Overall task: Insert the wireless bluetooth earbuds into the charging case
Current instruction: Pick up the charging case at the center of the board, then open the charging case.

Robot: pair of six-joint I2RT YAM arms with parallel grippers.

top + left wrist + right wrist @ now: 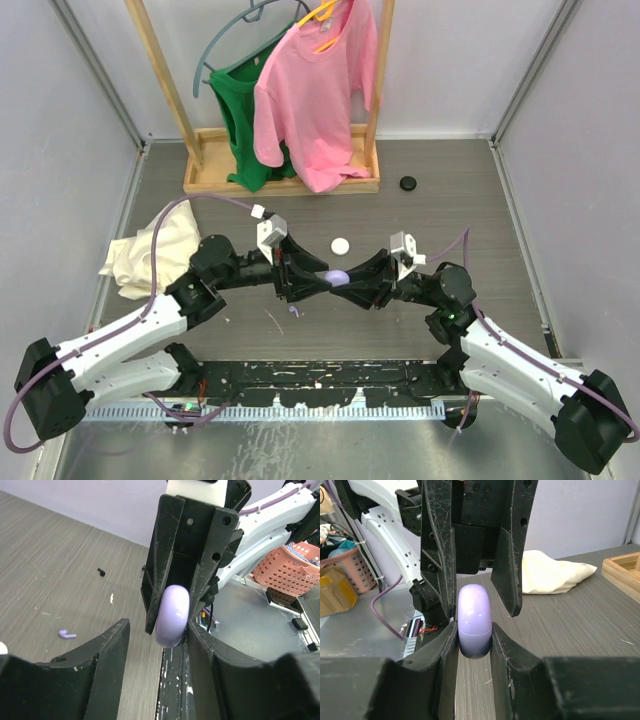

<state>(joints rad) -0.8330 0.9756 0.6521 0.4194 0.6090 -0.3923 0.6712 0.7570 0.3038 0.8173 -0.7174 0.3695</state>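
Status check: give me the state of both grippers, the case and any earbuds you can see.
Left gripper: open, fingers either side of the case.
Right gripper: shut on the case.
Case: lid closed, held off the table.
Lilac earbud: loose on the table.
Black earbud: loose on the table.

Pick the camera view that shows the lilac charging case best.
Right wrist view: the lilac charging case stands large and central, clamped by the right gripper. The left wrist view shows it smaller and partly hidden; the top view shows only a small lilac spot.
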